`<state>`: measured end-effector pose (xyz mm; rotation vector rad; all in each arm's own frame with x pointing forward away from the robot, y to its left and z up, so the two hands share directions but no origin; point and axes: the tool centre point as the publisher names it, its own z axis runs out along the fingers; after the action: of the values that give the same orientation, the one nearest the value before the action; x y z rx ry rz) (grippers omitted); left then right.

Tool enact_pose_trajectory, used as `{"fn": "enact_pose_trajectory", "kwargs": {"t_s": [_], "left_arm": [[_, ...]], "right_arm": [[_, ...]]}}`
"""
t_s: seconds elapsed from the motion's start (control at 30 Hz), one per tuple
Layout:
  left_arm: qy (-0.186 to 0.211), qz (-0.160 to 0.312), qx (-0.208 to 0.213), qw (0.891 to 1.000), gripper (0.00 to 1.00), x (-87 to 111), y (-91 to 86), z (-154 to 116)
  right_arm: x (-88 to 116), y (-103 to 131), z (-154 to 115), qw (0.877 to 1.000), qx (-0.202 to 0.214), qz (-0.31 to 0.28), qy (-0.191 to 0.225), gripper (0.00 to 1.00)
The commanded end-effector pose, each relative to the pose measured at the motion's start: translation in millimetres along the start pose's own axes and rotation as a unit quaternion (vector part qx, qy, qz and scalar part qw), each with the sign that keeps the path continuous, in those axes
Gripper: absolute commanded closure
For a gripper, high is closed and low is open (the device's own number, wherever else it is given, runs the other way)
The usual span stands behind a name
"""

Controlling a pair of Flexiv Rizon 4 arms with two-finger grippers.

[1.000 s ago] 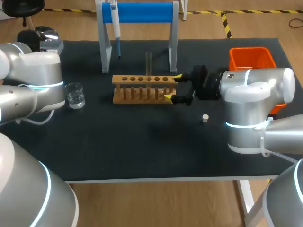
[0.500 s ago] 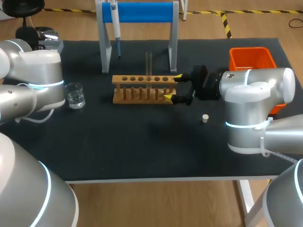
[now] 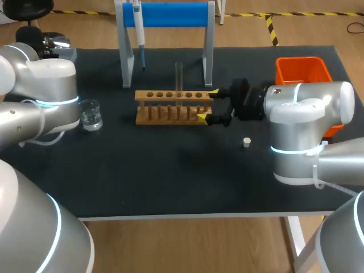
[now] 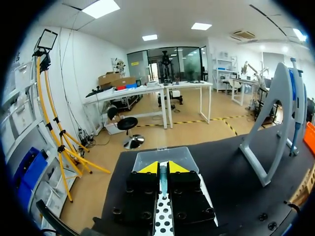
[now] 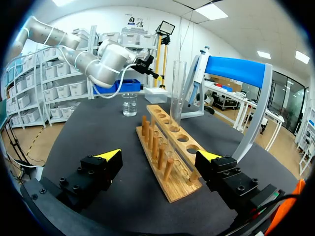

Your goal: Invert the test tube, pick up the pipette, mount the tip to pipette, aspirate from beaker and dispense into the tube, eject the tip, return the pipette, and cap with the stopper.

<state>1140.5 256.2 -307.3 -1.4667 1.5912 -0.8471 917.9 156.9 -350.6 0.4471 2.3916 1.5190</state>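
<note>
Nearest on the black bench (image 3: 170, 170) lies the small pale stopper (image 3: 246, 142), alone, on the right arm's side of the wooden rack (image 3: 173, 106). The right tool (image 3: 207, 104) lies level just above the bench with its two fingers spread wide. The rack's right end stands between the yellow tips, and the right wrist view shows bare bench between the left finger and the wood, so this tool holds nothing. The rack lies crosswise at mid-bench with a row of round holes on top and pegs along its front. The clear test tube (image 3: 178, 77) stands upright in one of the middle holes, rising well above the rack. The glass beaker (image 3: 90, 114), with clear liquid in its bottom, stands apart from the rack's left end, just beside the left arm. Behind the rack is the stand (image 3: 170, 14) with pale legs and a blue crossbar, and the pipette (image 3: 138, 28) hangs tip-down from the bar's left end. The orange bin (image 3: 301, 69) sits at the far right of the bench, behind the right arm. At the far left corner, the left tool (image 4: 162, 167) has its fingers drawn together to a thin slit and grips a thin clear thing. A clear plastic box (image 4: 162, 153) lies just ahead of its tips. Print on these things is too small to read.
</note>
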Motion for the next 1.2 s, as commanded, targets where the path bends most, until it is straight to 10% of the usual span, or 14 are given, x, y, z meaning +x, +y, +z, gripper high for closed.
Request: {"fn": "enact_pose_trajectory", "kwargs": {"t_s": [0.03, 0.47, 0.93, 1.2], "left_arm": [[-0.003, -0.005, 0.023, 1.0, 1.0, 0.2, -1.3, -8], [0.02, -0.001, 0.08, 0.997, 1.0, 9.7, -28.3, -45], [0.239, 0.098, 0.071, 0.963, 1.0, 83.3, -57.3, -127], [0.239, 0.098, 0.071, 0.963, 1.0, 83.3, -57.3, -127]], "right_arm": [[0, 0, -1, 1.0, 0.001, 0.0, 0.001, 0.0], [0, 0, -1, 1.0, 0.001, 0.0, 0.001, 0.0], [0, 0, -1, 1.0, 0.001, 0.0, 0.001, 0.0], [0, 0, -1, 1.0, 0.001, 0.0, 0.001, 0.0]]}}
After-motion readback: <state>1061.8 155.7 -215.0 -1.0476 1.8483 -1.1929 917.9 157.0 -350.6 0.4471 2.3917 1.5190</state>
